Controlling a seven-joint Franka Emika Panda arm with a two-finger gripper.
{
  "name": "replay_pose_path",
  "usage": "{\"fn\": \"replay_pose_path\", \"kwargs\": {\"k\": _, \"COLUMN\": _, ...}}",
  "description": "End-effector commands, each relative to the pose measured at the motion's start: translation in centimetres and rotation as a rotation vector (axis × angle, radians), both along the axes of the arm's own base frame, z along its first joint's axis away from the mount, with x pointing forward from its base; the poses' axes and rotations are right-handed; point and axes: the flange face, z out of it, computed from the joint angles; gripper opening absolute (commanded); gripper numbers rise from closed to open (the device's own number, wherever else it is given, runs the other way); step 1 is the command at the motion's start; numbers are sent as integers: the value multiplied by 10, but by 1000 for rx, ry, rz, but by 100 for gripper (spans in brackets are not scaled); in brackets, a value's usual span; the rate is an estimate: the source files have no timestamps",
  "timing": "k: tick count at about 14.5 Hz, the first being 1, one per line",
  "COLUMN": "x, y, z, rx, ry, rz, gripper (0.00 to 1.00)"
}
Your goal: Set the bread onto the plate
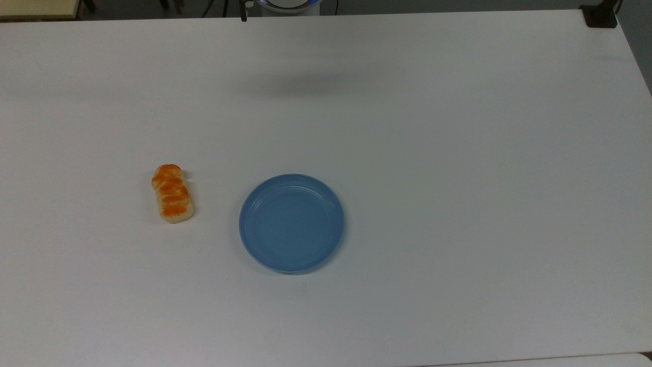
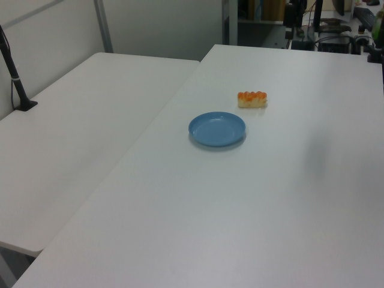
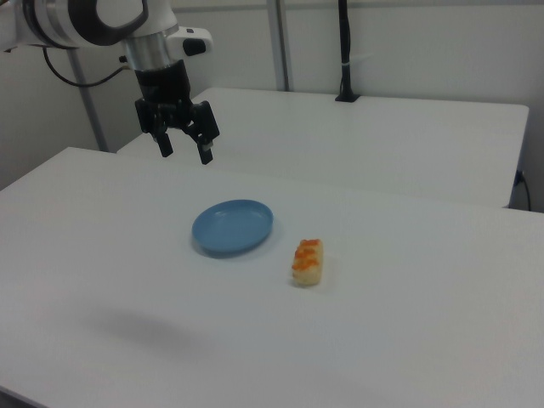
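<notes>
A broad white table is seen bearing a round, shallow blue plastic plate. Well above the table, in the right view's left half, the black two-finger gripper is held spread and empty. The small braided orange-topped cream toy bread is laid near the plate, on the top view's left, apart from it.

The bread lies just beyond the empty plate, apart.

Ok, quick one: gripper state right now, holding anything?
Gripper: open, holding nothing, up in the air above the table; the bread lies on the table beside the blue plate.
</notes>
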Motion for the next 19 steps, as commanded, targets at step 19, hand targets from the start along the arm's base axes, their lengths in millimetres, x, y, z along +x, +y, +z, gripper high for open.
{"fn": "replay_pose_path", "kwargs": {"k": 19, "x": -3, "y": -17, "z": 3, "rx": 54, "ry": -25, "rz": -19, "gripper": 100}}
